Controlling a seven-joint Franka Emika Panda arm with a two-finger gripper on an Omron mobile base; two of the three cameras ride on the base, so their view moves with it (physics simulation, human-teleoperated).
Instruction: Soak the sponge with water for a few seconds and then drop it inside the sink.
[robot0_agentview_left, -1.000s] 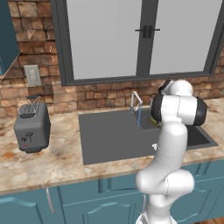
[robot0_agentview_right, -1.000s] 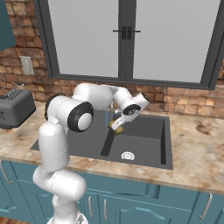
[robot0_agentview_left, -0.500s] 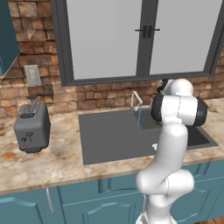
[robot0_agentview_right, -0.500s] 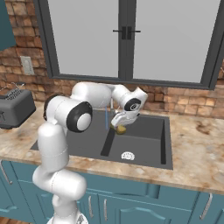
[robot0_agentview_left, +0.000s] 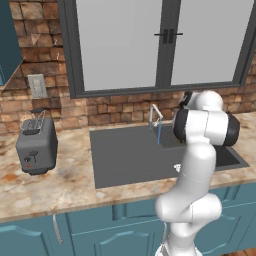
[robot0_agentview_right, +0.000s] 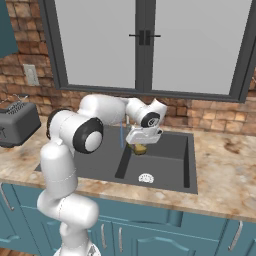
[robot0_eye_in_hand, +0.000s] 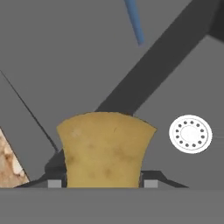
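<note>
— Kitchen sink (robot0_agentview_right: 186, 165) under the window: where's the sponge (robot0_agentview_right: 140, 148)?

— Clamped in the hand (robot0_agentview_right: 141, 145), hanging over the basin, just right of the water (robot0_agentview_right: 120, 136) in the right base view.

— Which way does it point?

— Downward out of the jaws, probably; it looks about as wide as long. The drain (robot0_agentview_right: 146, 178) sits below.

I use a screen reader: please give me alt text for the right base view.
The arm's tool holds a yellow sponge above the dark sink, just right of the thin water stream. A grey toaster sits on the counter at far left.
</note>
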